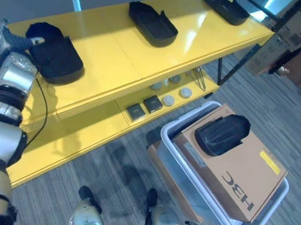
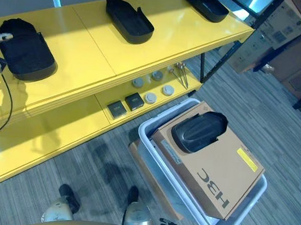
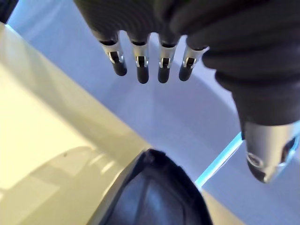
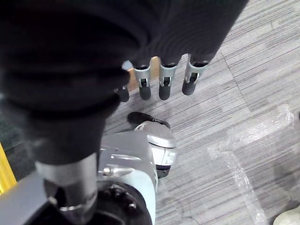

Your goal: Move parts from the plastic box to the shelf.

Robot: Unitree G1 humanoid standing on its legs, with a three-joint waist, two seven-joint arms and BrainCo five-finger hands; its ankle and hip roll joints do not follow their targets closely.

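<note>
Three black moulded parts [image 1: 152,23] spaced along yellow shelf [image 1: 119,46] top; fourth part [image 1: 221,134] on cardboard inside plastic box [image 1: 188,168].

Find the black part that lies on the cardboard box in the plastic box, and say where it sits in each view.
Left eye view: black part lower right of centre, on the cardboard box.
Right eye view: black part right of centre.
Left wrist view: absent.
Right wrist view: absent.
Shared landmark: the yellow shelf.
</note>
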